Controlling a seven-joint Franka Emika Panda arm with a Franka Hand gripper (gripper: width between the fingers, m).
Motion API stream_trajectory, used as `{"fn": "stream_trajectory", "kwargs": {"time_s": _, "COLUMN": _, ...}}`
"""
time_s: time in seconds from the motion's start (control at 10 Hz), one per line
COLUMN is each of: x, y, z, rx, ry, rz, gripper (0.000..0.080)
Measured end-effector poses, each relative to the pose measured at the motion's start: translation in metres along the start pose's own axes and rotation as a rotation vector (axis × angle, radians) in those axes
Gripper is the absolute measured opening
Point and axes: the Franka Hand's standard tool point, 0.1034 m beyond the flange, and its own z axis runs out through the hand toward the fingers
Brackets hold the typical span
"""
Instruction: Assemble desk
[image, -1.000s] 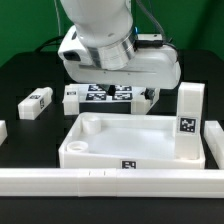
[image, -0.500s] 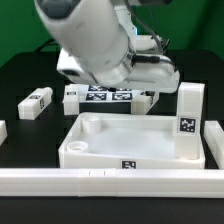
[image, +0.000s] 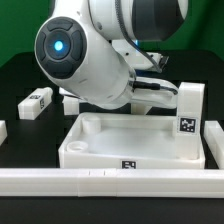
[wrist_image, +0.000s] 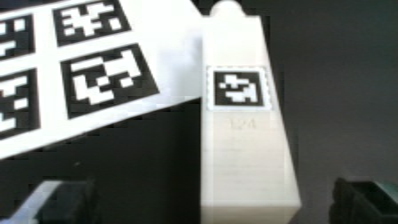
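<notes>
The two dark fingers stand wide apart and hold nothing. In the wrist view they sit one on each side of a long white block leg with a black-white square tag on its upper face, and dark gaps show between each finger and the leg. That straddle suits a grasp across the leg's narrow width, so I judge the step in hand to be picking this leg up. The leg lies flat on the black worktop, just beside the marker board; whether the two touch I cannot tell. In the exterior view the arm's bulk hides the fingers and most of this leg. There the large white plastic tray-like tabletop lies open side up near the front, behind the long white rail. A second white leg stands upright at its corner on the exterior view's right. A third leg lies loose, well apart on the exterior view's left.
</notes>
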Motion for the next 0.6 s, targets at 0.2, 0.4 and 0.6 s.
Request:
{"fn": "stream_trajectory", "kwargs": {"time_s": 0.2, "x": 0.002, "y": -0.002, "z": 0.008, "rx": -0.005, "ry": 0.003, "rz": 0.001, "gripper": 0.0649}}
{"fn": "stream_trajectory", "kwargs": {"time_s": 0.4, "x": 0.003, "y": -0.003, "z": 0.014, "rx": -0.007, "ry": 0.000, "rz": 0.000, "gripper": 0.0649}}
{"fn": "stream_trajectory", "kwargs": {"time_s": 0.6, "x": 0.003, "y": -0.001, "z": 0.020, "rx": -0.007, "ry": -0.007, "rz": 0.005, "gripper": 0.0649}}
